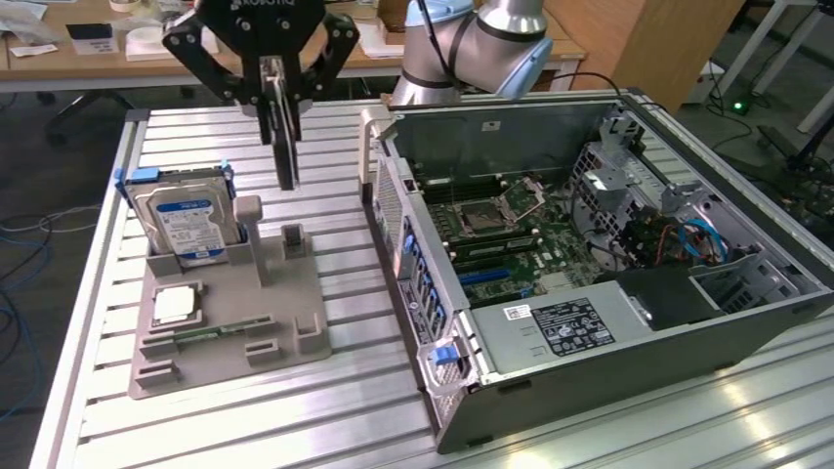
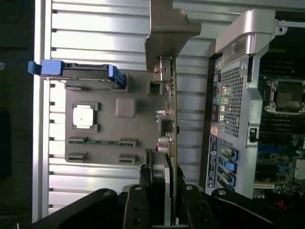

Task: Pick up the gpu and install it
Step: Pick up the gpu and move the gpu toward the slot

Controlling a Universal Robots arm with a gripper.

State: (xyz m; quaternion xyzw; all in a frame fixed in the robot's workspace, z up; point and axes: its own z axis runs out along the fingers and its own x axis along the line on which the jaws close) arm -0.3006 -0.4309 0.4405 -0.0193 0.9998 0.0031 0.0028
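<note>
Slatted table (image 1: 261, 420), gpu (image 1: 283, 147) aloft between jaws

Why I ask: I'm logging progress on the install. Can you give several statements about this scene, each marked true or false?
1. The gripper holds the gpu on edge in the air above the table. True.
2. The gpu is seated inside the computer case. False: it hangs outside the case, on the exterior view's left of it.
3. The hard drive stands upright in the grey holder. True.
4. The case is closed. False: its side is open and the motherboard shows.
</note>
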